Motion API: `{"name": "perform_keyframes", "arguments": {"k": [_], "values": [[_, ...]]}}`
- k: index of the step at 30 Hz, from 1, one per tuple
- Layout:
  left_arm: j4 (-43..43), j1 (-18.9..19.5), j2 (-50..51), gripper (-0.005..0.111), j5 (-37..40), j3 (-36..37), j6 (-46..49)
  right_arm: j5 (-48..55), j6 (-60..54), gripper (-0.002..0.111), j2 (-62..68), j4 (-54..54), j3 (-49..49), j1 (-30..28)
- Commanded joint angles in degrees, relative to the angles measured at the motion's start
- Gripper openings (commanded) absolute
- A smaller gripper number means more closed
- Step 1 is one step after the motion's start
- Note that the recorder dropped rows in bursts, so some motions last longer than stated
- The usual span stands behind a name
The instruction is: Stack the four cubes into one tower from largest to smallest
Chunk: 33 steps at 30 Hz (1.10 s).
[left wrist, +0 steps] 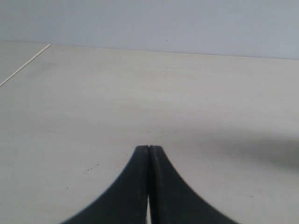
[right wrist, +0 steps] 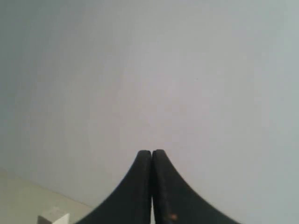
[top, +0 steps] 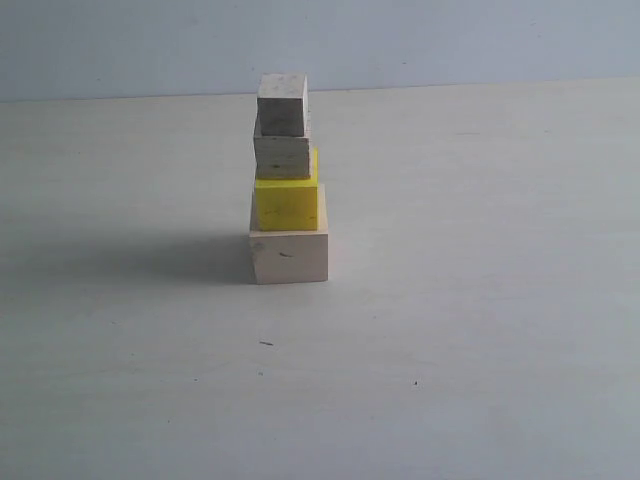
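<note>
The left claw (left wrist: 148, 148) has its two dark fingers pressed together, with nothing between them. It hangs over the bare pale table (left wrist: 93, 102). The right claw (right wrist: 152, 151) is also pressed together and holds nothing. Behind it there is only the grey wall (right wrist: 187, 70), and near its fingers shows the corner of a pale wood block (right wrist: 53, 216); which cube this is, I cannot tell.

In the exterior view no claw is seen. The tower (top: 287, 180) stands on the table a little left of the frame centre, in the upper half. The large pale wood cube (top: 289, 255) is the base and the yellow cube (top: 286, 203) sits on it. On the yellow one lies a small wood cube (top: 282, 155), set slightly to the left. The top wood cube (top: 282, 102) rests on that. A soft shadow (top: 150, 255) lies left of the base.
</note>
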Motion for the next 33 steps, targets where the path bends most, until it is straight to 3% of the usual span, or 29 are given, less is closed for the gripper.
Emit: {"name": "perform_keyframes", "arguments": {"k": [1, 5, 10, 19, 28, 33], "values": [[0.1, 0.2, -0.3, 0.0, -0.3, 0.2, 0.1, 2.4, 3.1, 0.0, -0.5, -0.1, -0.3, -11.8], [0.1, 0.2, -0.3, 0.0, -0.3, 0.2, 0.1, 4.5, 5.7, 0.0, -0.5, -0.1, 1.5, -22.4], [0.1, 0.2, -0.3, 0.0, -0.3, 0.2, 0.1, -2.1, 10.4, 0.0, -3.5, -0.1, 16.6, -29.2], [0.1, 0.2, -0.3, 0.0, -0.3, 0.2, 0.1, -10.2, 13.1, 0.0, -13.5, 0.1, 38.3, -29.2], [0.1, 0.2, -0.3, 0.0, -0.3, 0.2, 0.1, -12.6, 15.5, 0.0, -18.3, 0.2, 44.1, -28.1], [0.1, 0.2, -0.3, 0.0, -0.3, 0.2, 0.1, -7.6, 15.0, 0.0, -18.5, -0.3, 44.1, -25.9]]}}
